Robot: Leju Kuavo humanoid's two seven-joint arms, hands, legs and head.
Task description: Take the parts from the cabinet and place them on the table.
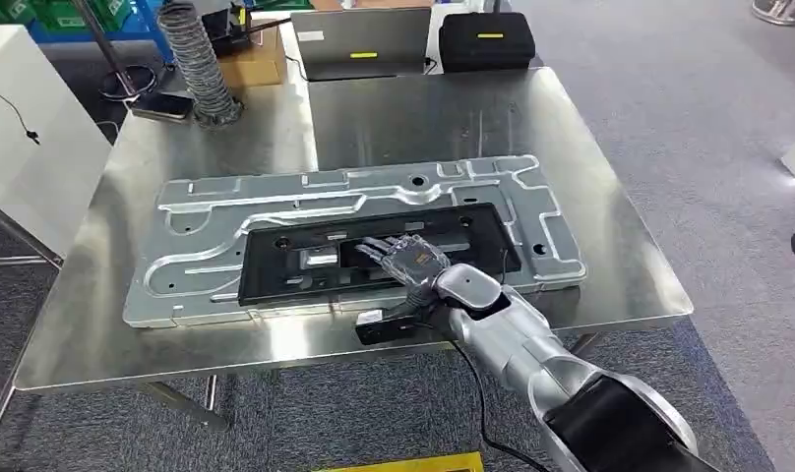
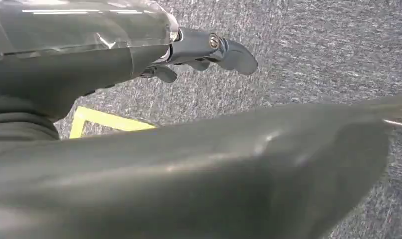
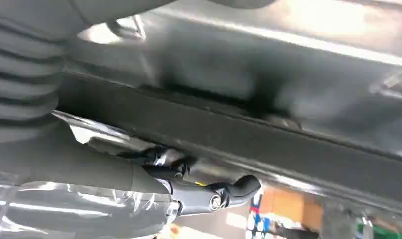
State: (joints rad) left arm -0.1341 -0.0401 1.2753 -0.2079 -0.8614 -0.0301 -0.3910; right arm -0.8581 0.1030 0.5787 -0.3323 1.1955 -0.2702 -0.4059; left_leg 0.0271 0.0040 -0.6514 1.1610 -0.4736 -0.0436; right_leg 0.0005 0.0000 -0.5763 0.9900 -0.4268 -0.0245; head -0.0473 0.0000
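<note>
1. The steel tabletop (image 1: 89, 334) is seen from above. It carries both parts, so much of the task looks done. No cabinet is seen, so it cannot be told whether more parts are left to fetch.

2. A big silver plate (image 1: 216, 206) is laid flat in the middle of the tabletop. Its long side runs left to right across the tabletop, tipped a little, so that its right end sits a bit farther back.

3. A black frame (image 1: 275, 280) is laid flat on top of the silver plate, on the near half. Its long side runs the same way as the plate's. Its flat face is turned up.

4. The right hand (image 1: 405, 258) is placed on the black frame, near its middle and right part. Its fingers are stretched along the frame and look flat on it. Whether the frame is gripped or just touched cannot be told. In the right wrist view, the thumb (image 3: 234, 191) is seen under a dark edge, which may be the frame. It is judged that letting go is the step left here.

5. The left hand (image 2: 209, 55) is hung low over the grey carpet (image 2: 313, 55). Nothing is held in it, and its fingers look apart.
</note>
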